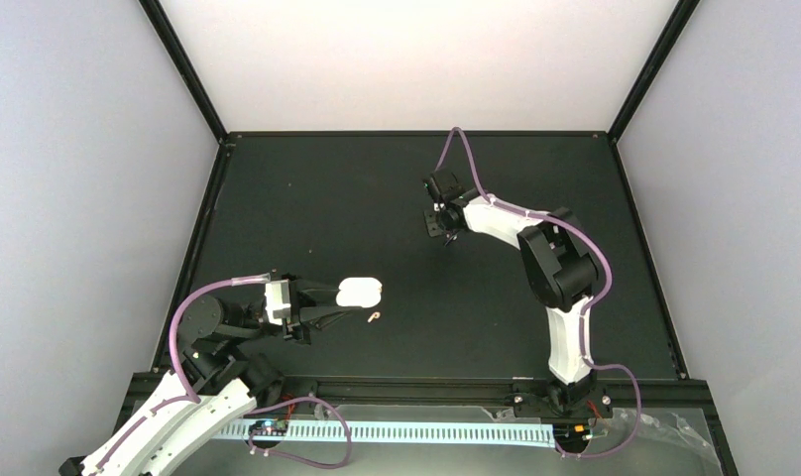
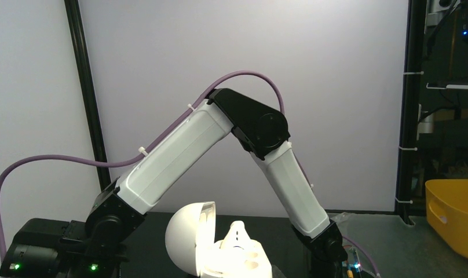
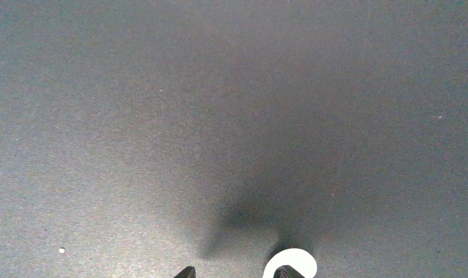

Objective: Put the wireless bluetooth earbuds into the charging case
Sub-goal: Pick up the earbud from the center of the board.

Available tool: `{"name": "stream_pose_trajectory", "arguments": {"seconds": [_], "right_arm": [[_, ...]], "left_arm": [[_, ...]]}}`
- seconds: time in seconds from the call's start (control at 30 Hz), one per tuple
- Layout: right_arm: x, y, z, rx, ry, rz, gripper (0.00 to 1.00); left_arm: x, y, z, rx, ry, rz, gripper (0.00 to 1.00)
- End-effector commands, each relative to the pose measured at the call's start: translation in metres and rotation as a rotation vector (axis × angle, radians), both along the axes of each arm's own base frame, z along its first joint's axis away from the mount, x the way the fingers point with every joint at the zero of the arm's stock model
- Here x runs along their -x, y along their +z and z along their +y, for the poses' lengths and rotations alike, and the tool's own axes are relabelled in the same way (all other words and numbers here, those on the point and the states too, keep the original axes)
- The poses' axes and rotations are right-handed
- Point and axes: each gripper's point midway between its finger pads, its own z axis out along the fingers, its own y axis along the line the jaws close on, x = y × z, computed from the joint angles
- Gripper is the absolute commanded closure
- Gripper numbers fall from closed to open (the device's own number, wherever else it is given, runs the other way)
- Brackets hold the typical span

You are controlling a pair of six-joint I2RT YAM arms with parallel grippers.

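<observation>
Now, containers first. A small cream-white rounded clamshell charging case (image 1: 360, 292) sits left of centre over the front part of the black table mat (image 1: 377, 188). In the left wrist view it is hinged open. Its domed lid (image 2: 188, 237) is swung back to the left and its tray (image 2: 246, 265) faces up, brightly lit. A pale white bud-shaped piece, the seated earbud (image 2: 237, 230), stands up out of the tray. Round hollows show beside it, too washed out to tell what they hold.

A tiny pinkish-white curved loose earbud (image 1: 375, 317) lies on the mat just beside the case, on its near side and not touching it.

The left arm (image 1: 169, 421) is low and folded, rising from the near left corner with the wrist turned to the right. The left gripper (image 1: 339, 299) is clamped on the left side of the case and holds it.

The right arm (image 1: 565, 327) climbs from its base at the near right and bends at the elbow, with the white forearm running back and left. The wrist tips down over the far centre of the mat, well apart from the case.

The right gripper (image 3: 237, 272) is partly spread. Only its two dark fingertips (image 3: 187, 271) show at the bottom edge of the wrist view, with bare mat between them. A white curved far earbud (image 3: 295, 258) lies against the right-hand tip, outside the gap. Whether it actually touches the tip I cannot tell.
</observation>
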Motion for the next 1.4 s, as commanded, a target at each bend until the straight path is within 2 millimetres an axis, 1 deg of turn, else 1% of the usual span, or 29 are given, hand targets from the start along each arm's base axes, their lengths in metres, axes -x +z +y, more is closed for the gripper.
{"name": "stream_pose_trajectory", "arguments": {"seconds": [0.0,0.3,0.4,0.73,1.37], "right_arm": [[-0.001,-0.011,-0.009,0.053,-0.033,0.007,0.63],[0.001,-0.015,-0.028,0.108,-0.068,0.002,0.65],[0.002,-0.014,-0.032,0.116,-0.077,-0.007,0.66],[-0.001,-0.009,-0.042,0.165,-0.101,-0.036,0.76],[-0.002,-0.004,-0.049,0.193,-0.117,-0.059,0.90]], "left_arm": [[0.004,0.010,0.003,0.024,-0.006,-0.032,0.98],[0.004,0.011,0.003,0.024,-0.003,-0.034,0.98],[0.004,0.010,0.003,0.024,-0.004,-0.033,0.98],[0.004,0.011,0.003,0.026,-0.004,-0.034,0.98],[0.004,0.011,0.003,0.027,-0.006,-0.032,0.99]]}}
